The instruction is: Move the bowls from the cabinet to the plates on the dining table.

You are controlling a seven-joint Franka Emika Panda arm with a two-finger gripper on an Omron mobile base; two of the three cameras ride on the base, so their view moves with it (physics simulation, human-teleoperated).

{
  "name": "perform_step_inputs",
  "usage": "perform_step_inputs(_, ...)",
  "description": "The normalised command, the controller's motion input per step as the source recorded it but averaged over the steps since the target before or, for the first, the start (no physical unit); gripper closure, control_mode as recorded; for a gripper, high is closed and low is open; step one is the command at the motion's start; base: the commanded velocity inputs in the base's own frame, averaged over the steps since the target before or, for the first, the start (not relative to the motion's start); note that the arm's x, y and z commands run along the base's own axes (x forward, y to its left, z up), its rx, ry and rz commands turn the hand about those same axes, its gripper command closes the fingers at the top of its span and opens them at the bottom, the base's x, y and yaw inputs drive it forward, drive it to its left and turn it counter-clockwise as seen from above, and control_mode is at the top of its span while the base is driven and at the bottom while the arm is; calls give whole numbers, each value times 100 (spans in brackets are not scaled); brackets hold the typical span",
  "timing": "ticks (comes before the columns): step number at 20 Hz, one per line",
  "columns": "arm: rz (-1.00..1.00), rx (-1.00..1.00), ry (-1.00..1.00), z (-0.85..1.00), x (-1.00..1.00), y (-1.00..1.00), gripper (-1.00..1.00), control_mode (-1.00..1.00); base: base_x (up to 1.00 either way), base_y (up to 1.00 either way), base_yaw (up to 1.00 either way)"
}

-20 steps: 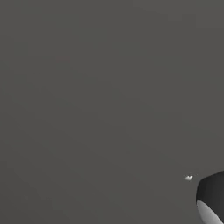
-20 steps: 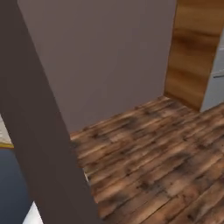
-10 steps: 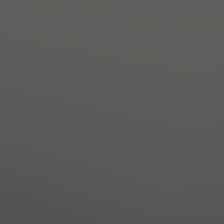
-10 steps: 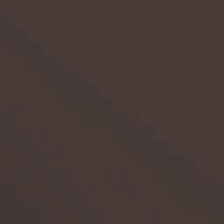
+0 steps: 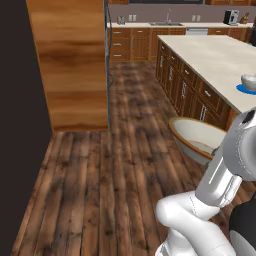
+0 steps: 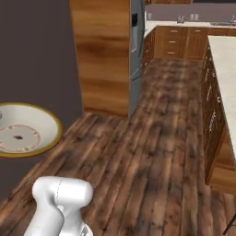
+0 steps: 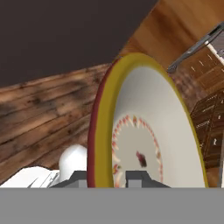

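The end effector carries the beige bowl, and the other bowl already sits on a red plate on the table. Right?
Not quite: the plate is blue, as the left base view shows. The end effector does grip the beige bowl, and the other bowl sits on that plate on the table.

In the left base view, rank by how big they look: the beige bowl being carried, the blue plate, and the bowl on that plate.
1. beige bowl, though nearness to the camera inflates it
2. blue plate
3. grey-white bowl, about alike
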Motion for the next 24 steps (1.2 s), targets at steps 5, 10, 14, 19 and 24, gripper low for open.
perform_step_inputs(5, 0, 0, 0, 0, 0, 0, 100, 100, 74, 13, -72)
perform_step_inputs(10, 0, 0, 0, 0, 0, 0, 100, 100, 74, 17, -72)
perform_step_inputs(14, 0, 0, 0, 0, 0, 0, 100, 100, 76, 22, -71)
perform_step_inputs(19, 0, 0, 0, 0, 0, 0, 100, 100, 80, 31, -70)
perform_step_inputs(24, 0, 0, 0, 0, 0, 0, 100, 100, 84, 36, -70)
